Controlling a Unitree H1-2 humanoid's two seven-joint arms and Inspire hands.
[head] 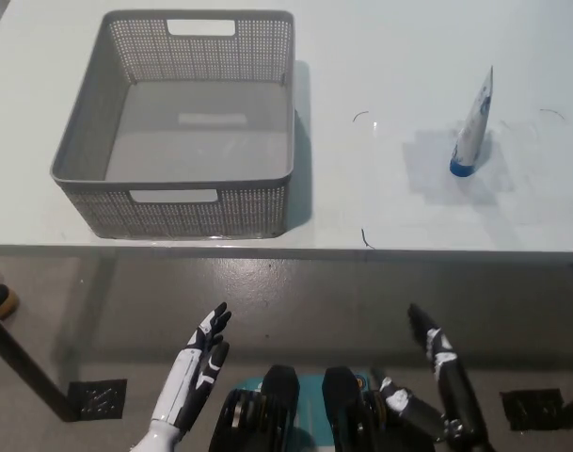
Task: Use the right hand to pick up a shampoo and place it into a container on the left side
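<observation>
- I am starting the reach: the right hand (443, 372) is hanging below the table edge, fingers apart and holding nothing.
- The shampoo tube (473, 127) is standing cap-down on the white table (380, 202), ahead of the right hand and slightly to its outer side, well apart from it.
- I am planning to lift the hand clear of the table edge first, then advance; a straight-line move risks striking the edge.
- The tube looks narrow at its base and tapered toward the top, so I judge it easy to tip. I am aiming to close around the lower body, just above the blue cap, with the fingers spread until they bracket it.
- The grey basket (88, 160) is sitting far across to the hand's inner side, on the left part of the table, with nothing in it; I am reserving a high carry path over its near wall.
- The left hand (199, 363) is resting low, fingers extended, taking no part.
</observation>
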